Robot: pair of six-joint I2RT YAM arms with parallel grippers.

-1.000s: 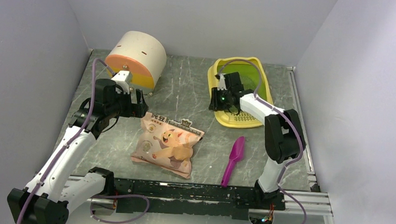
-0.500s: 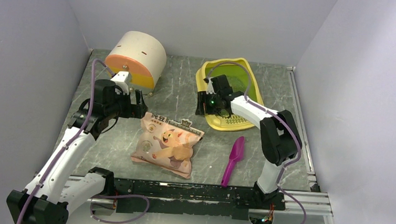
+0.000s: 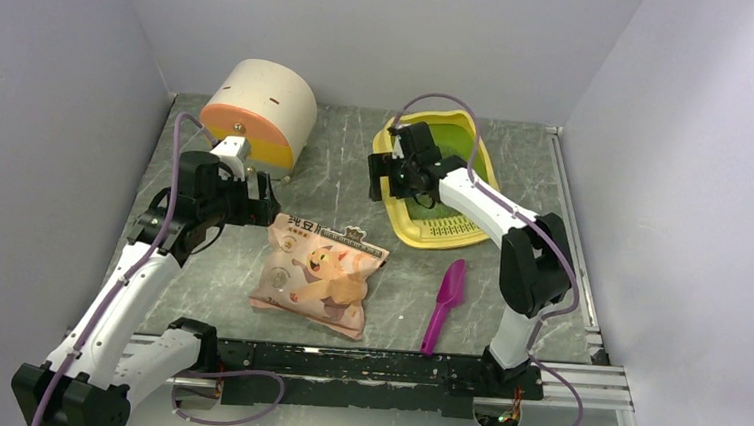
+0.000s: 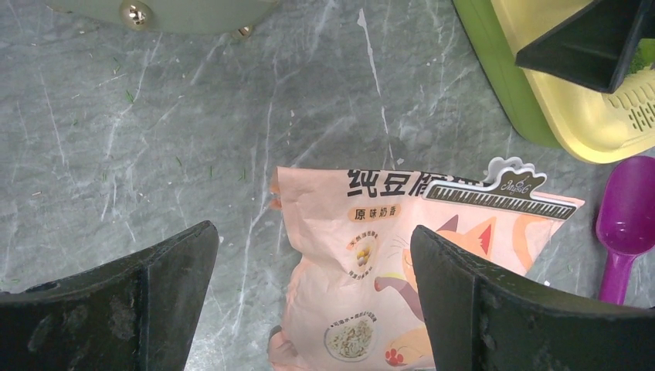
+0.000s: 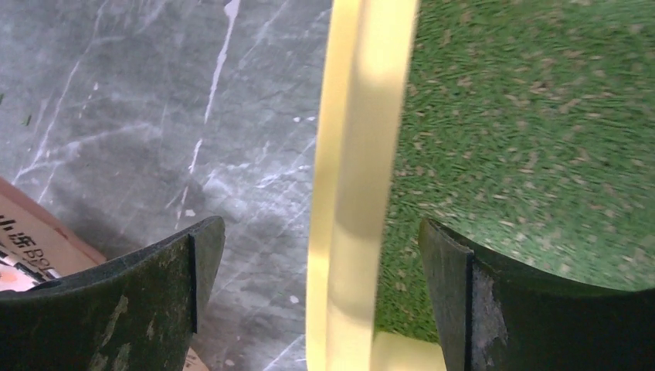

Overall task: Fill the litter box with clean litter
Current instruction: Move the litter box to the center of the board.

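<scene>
Logging what I see, view by view.

Top view:
- Litter box (image 3: 440, 232): far right of the tabletop (image 3: 352, 161), yellow rim, green pan.
- Right gripper (image 3: 393, 177): over the box's left rim, arm reaching across the box.
- Left gripper (image 3: 257, 201): high over the tabletop, between the cylinder (image 3: 260, 105) and the bag (image 3: 317, 274).
- Bag: flat, near centre, clipped at its top.
- Scoop (image 3: 444, 305): magenta, on the tabletop right of the bag, apart from the box.

Left wrist view:
- Left gripper (image 4: 309, 259): fingers spread wide, nothing between them; I see the bag's (image 4: 347, 239) top edge below the gap.
- Box (image 4: 583, 124): upper right corner.
- Scoop (image 4: 627, 209): bowl at the right edge.

Right wrist view:
- Right gripper (image 5: 320, 236): fingers wide, one on each side of the box's yellow rim (image 5: 357, 154), with a gap on both sides, gripping nothing.
- Litter (image 5: 541, 116): pale flecks scattered thinly on the green pan floor, blurred.
- Bag (image 5: 27, 224): a corner at the lower left.
</scene>
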